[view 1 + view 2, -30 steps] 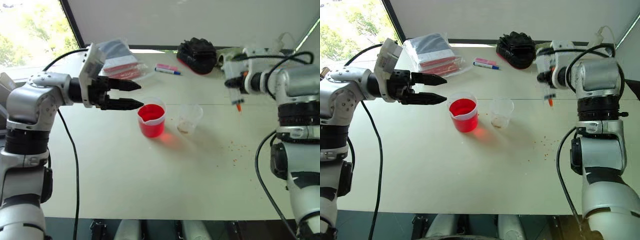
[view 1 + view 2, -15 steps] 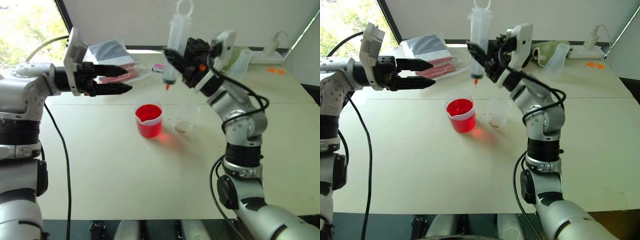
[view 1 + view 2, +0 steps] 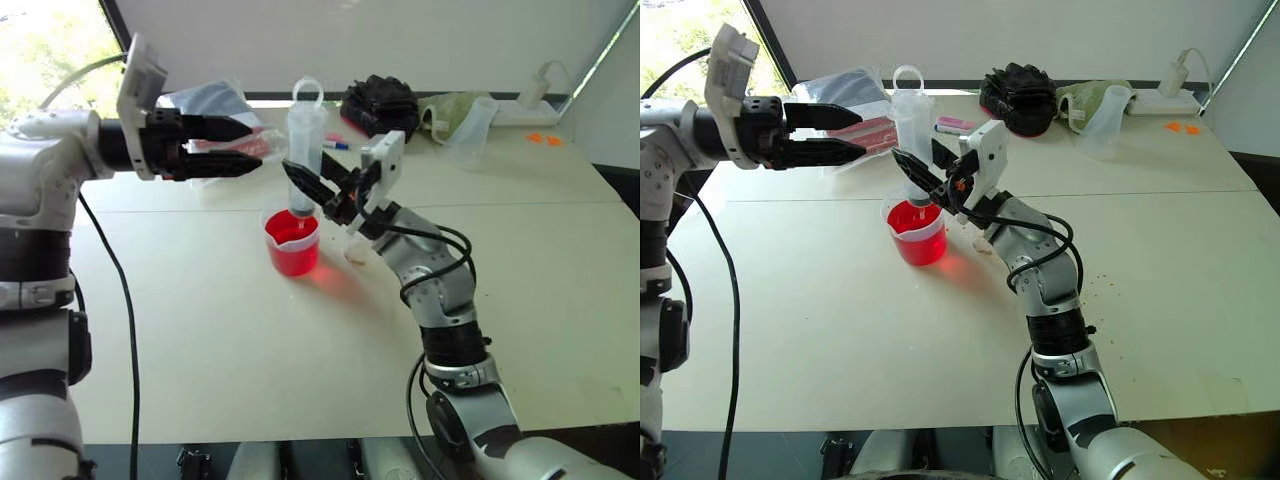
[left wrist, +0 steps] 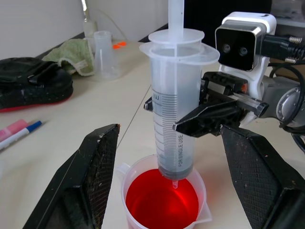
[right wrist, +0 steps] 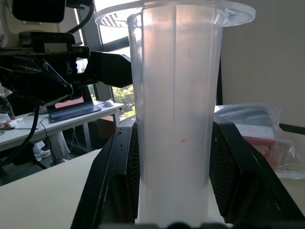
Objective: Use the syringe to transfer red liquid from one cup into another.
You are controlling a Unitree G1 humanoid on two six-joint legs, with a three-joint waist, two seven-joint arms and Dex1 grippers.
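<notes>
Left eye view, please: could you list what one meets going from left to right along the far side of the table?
Plastic bag → markers → black bundle → green cloth → cloudy jug → white plug.

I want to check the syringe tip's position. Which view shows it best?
The left wrist view: the syringe tip hangs just above the red liquid. The eye views show the tip only small. The right wrist view shows the barrel.

**Tight over the beaker, open table nearer the robot**

The upright clear plastic syringe [image 4: 175, 100], clamped by the right gripper [image 3: 318, 189], stands beyond the left gripper's [image 3: 245, 147] parted black fingers [image 4: 93, 176]. Below stands the spouted clear beaker [image 3: 293, 243]; table [image 3: 220, 350] beneath lies bare.
</notes>
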